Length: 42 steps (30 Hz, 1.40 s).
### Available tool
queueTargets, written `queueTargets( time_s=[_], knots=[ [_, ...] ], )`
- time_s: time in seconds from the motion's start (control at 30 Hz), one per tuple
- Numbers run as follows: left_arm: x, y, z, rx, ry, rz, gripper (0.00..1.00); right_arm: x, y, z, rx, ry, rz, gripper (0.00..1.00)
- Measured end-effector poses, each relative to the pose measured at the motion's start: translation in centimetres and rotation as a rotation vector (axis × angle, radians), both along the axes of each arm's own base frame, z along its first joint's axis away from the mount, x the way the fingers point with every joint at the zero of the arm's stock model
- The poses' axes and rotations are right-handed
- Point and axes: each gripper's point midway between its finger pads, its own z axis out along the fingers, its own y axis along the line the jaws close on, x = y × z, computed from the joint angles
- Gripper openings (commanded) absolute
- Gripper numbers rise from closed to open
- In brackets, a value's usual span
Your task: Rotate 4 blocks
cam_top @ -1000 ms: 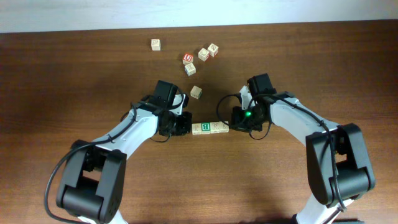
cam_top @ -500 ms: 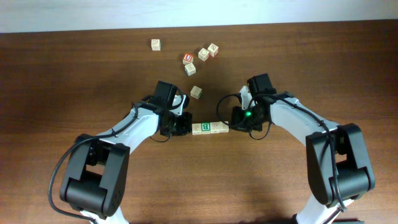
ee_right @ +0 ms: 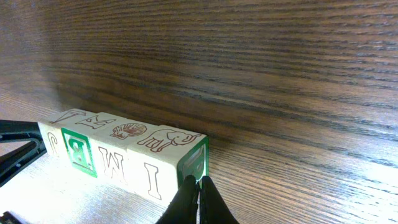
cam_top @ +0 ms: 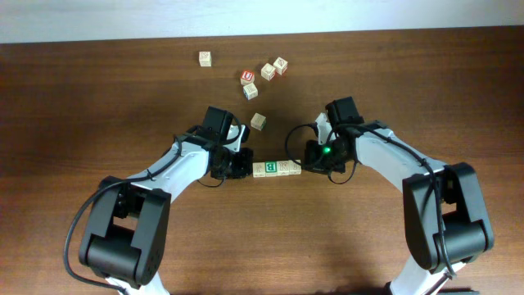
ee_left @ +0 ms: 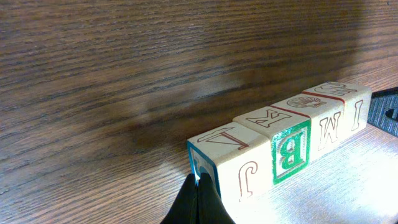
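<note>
Four pale-wood blocks [cam_top: 277, 169] lie end to end in a row at the table's centre. The second from the left shows a green "B" [ee_left: 289, 149] on its front face, also seen at the B block [ee_right: 79, 151] in the right wrist view. My left gripper [ee_left: 199, 194] is shut, and its tips touch the blue-framed end face of the J block [ee_left: 239, 171]. At the other end my right gripper [ee_right: 199, 194] is shut, with its tips against the green-framed end face of the I block [ee_right: 163, 168]. In the overhead view the left gripper [cam_top: 248, 166] and right gripper [cam_top: 304, 166] flank the row.
Several loose cubes lie behind the arms: one at the far left [cam_top: 205, 58], a red-topped cube [cam_top: 247, 76], a cluster of three [cam_top: 268, 71], and a single cube [cam_top: 259, 121] just behind the row. The table's far edge meets a white wall.
</note>
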Motion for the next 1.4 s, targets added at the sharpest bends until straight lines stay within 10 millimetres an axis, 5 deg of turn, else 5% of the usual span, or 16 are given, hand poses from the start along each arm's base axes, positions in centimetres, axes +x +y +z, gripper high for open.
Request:
queueTargets(
  time_s=[1.4],
  knots=[
    [-0.08, 0.02, -0.02, 0.001, 0.004, 0.000, 0.00, -0.37, 0.03, -0.05, -0.005, -0.011, 0.049, 0.04]
  ],
)
